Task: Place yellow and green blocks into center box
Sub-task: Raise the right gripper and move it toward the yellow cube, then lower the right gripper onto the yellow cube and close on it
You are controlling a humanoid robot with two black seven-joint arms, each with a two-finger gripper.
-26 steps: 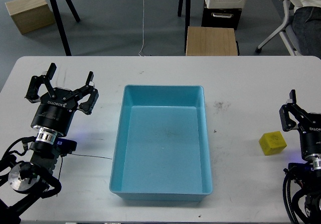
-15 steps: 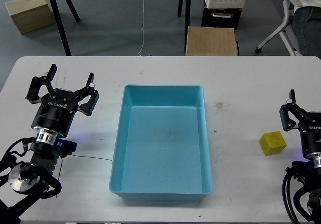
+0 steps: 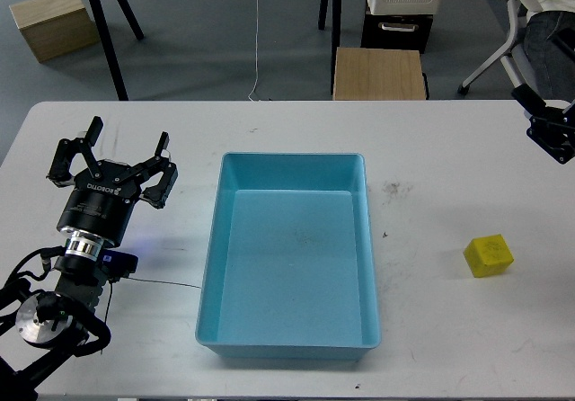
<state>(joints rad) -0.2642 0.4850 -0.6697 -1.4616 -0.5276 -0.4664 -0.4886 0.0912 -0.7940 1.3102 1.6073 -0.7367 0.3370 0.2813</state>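
**Yellow block sitting outside the box**

Yellow block (image 3: 488,255) is lying on the white table (image 3: 449,149), right of the blue center box (image 3: 292,338), well apart. Left gripper (image 3: 121,145) is hovering left of the box, fingers spread, holding nothing. Right gripper (image 3: 548,127) is showing at the right edge, state can't tell

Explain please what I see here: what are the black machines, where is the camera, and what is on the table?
The camera sits in a robot's head and looks forward and down at a white table. The black machine on the left is the robot's left arm; its far end is the left tool, a two-finger grasper, open and holding nothing. Of the right tool only a small dark part shows at the right edge, so I cannot tell if it is open. In the middle stands a blue box, with nothing inside. A yellow block lies on the table to its right, untouched. No green block is in view. Beyond the table are floor, wooden boxes and a chair.
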